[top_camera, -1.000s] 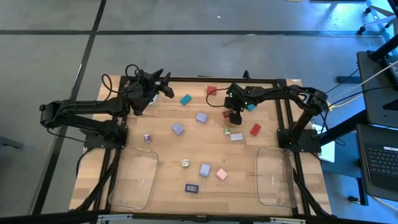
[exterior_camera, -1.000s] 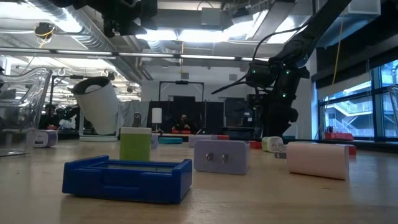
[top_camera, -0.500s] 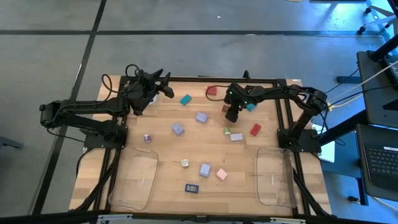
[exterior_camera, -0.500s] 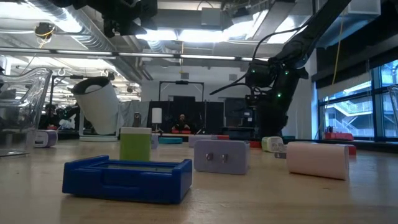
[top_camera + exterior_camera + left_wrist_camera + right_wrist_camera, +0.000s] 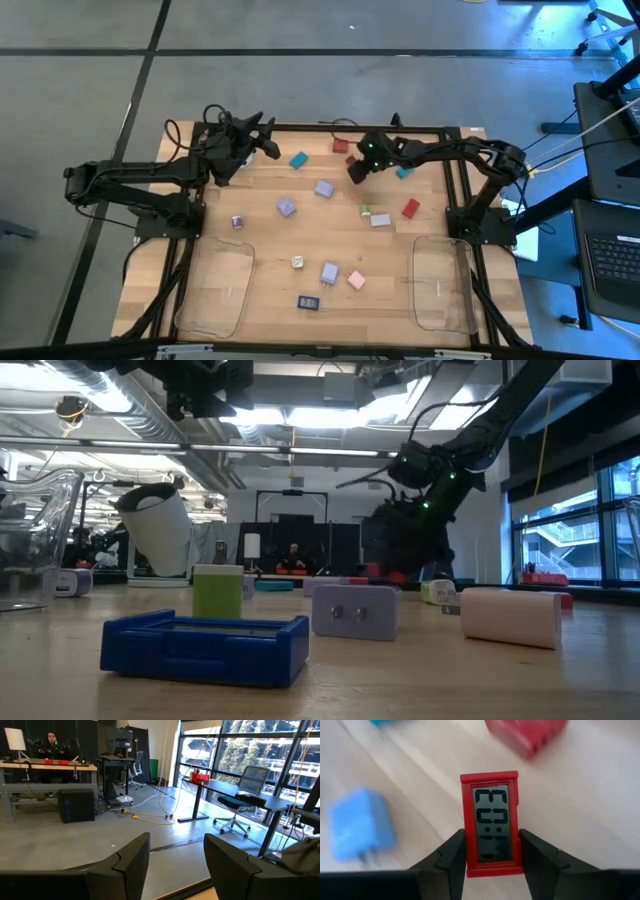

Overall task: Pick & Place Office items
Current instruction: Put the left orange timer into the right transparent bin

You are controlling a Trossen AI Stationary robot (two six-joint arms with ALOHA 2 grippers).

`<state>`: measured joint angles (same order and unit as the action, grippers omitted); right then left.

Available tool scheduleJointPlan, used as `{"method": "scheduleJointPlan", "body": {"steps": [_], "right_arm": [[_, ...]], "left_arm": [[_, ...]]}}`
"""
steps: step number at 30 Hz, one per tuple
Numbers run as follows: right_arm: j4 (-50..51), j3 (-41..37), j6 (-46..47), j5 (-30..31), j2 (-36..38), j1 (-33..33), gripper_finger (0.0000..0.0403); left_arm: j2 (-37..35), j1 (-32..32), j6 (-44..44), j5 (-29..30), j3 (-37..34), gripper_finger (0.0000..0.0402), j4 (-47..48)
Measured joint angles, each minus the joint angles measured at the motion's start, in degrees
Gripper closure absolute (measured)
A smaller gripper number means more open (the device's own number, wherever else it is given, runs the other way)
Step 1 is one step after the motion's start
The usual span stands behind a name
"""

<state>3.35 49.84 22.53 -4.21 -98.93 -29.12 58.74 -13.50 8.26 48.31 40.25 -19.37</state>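
While the small red clock (image 5: pixel 492 823) sits clamped between the right gripper (image 5: pixel 492 852)'s two fingers, its display faces the wrist camera and its long axis runs straight out along them — the fingers grip its two long sides near the lower end, so most of the body sticks out ahead of the tips. From above, that gripper (image 5: pixel 357 168) hangs over the far middle of the counter (image 5: pixel 260 225), and the wrist picture suggests the clock is lifted clear of the wood rather than resting on it. Just beyond the held piece lie a red block (image 5: pixel 525 734) and, off to one side, a lavender-blue plug piece (image 5: pixel 360 827); a teal piece (image 5: pixel 298 159) lies nearby. The right-hand clear tray (image 5: pixel 445 285) is at the near edge, well behind the fingers, so my guess is that the carry must swing back toward it. The left gripper (image 5: pixel 252 135) waits at the far left corner with its fingers apart and nothing between them, farther from that tray.
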Motion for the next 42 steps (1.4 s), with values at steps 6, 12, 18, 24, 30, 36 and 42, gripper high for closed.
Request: {"method": "scheduleJointPlan", "body": {"steps": [6, 12, 18, 24, 30, 36, 42], "right_arm": [[-10.6, 0.0, 6.9, -3.3, 1.8, 0.6, 0.025], [-22.1, 0.1, 8.3, -3.8, 5.5, 3.3, 0.025], [-33.7, 0.1, 8.0, 1.5, 9.4, 6.5, 0.0249], [-41.6, 0.2, 6.4, 5.2, 11.9, 10.1, 0.0249], [-43.7, 0.2, 3.9, 8.2, 12.4, 13.1, 0.0248], [-43.6, 0.2, 3.8, 9.8, 12.4, 14.4, 0.0248], [-43.4, 0.2, 6.1, 4.7, 12.4, 14.6, 0.0247]], "left_arm": [[0.0, 0.0, 0.0, 0.0, 0.0, 0.0219, 0.4], [0.0, 0.0, 0.0, -2.9, 0.0, 0.0219, 0.5], [0.0, 0.0, 0.0, -7.6, 0.0, 0.0219, 3.9], [0.0, 0.0, 0.0, -7.8, 0.0, 0.0219, 7.7], [0.0, 0.0, -0.2, -7.3, 0.0, 0.0219, 7.5], [0.0, -0.1, -2.1, -7.0, 0.0, 0.0219, 7.4], [0.0, -0.1, -2.0, -7.0, 0.0, 0.0219, 7.4]]}}
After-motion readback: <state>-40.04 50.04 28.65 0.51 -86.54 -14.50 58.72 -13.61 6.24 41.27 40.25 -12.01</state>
